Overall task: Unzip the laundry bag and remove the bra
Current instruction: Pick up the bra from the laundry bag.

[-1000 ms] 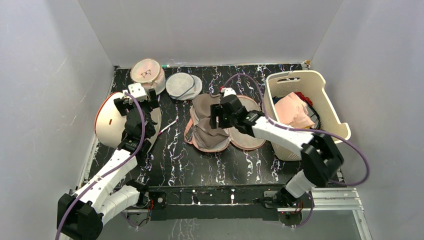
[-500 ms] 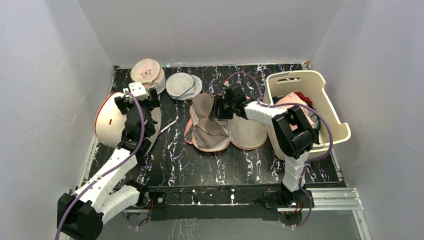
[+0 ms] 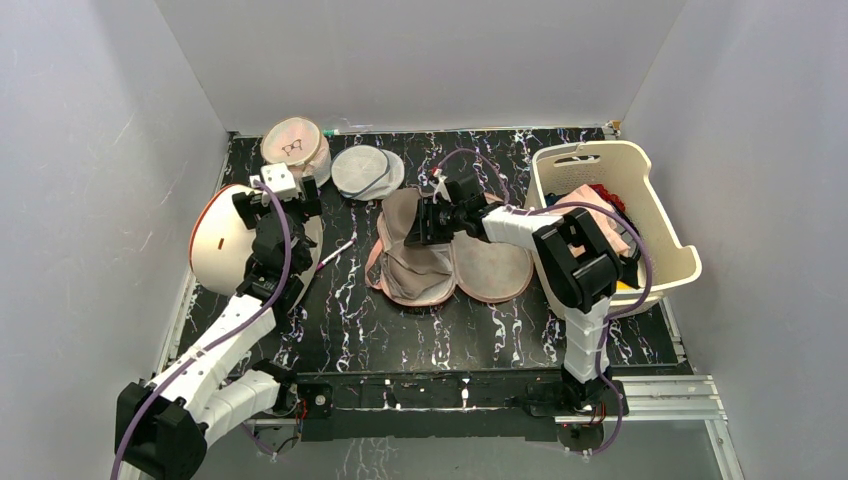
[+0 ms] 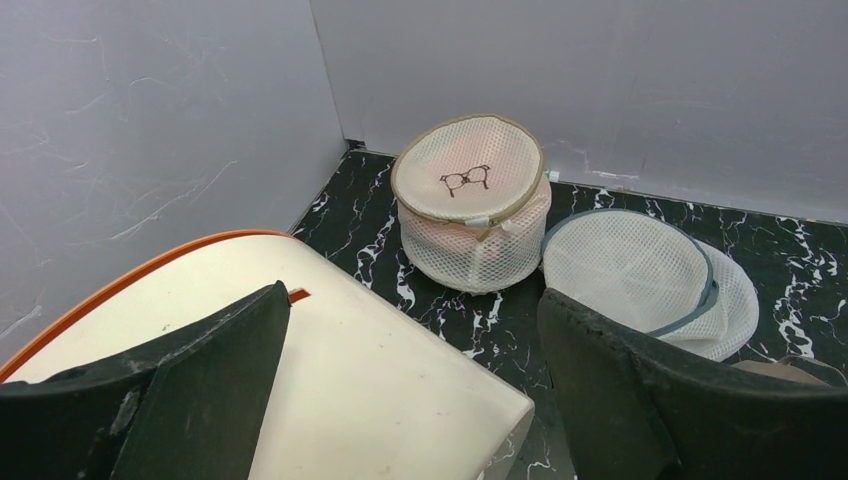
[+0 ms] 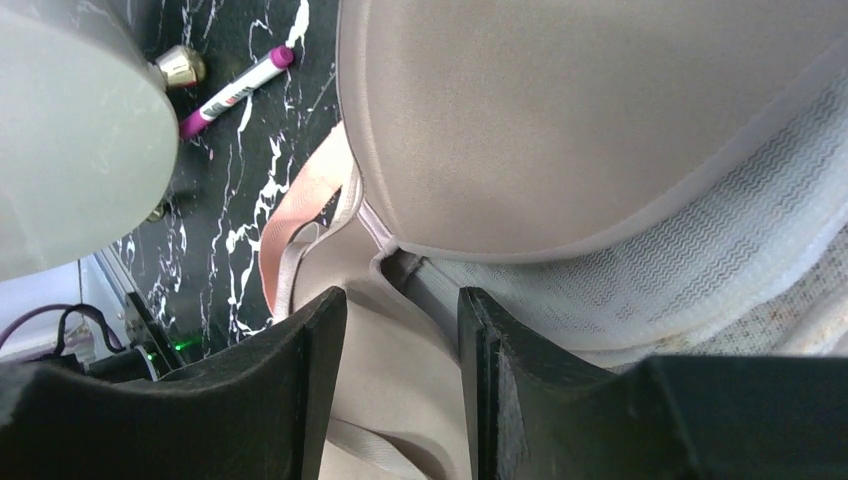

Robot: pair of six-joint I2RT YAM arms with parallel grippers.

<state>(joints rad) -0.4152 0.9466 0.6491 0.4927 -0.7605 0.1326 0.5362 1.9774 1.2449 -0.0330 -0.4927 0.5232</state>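
The laundry bag [image 3: 492, 268] lies unzipped and spread open at the table's middle, its pink edge [image 5: 300, 210] showing in the right wrist view. The taupe bra [image 3: 412, 270] lies inside it with its smooth cups up; one cup [image 5: 600, 120] fills the right wrist view. My right gripper [image 3: 428, 222] is down on the bra's middle. Its jaws [image 5: 402, 330] stand a little apart with the fabric between the two cups lying in the gap. My left gripper [image 3: 280, 198] is wide open and empty above a white dome, left of the bag; it also shows in the left wrist view [image 4: 415, 350].
A white dome with an orange rim [image 3: 225, 245] sits at the left under my left gripper. A round pink mesh pouch with a black icon [image 3: 295, 148] and a round white mesh pouch [image 3: 365, 172] stand at the back. A cream basket [image 3: 560, 165] of clothes stands right. A purple-capped pen [image 3: 335, 252] lies beside the bag.
My right arm folded up over the bag and its gripper shifted slightly left and lower onto the bra. The bag and bra slid a little left. My left arm barely moved.
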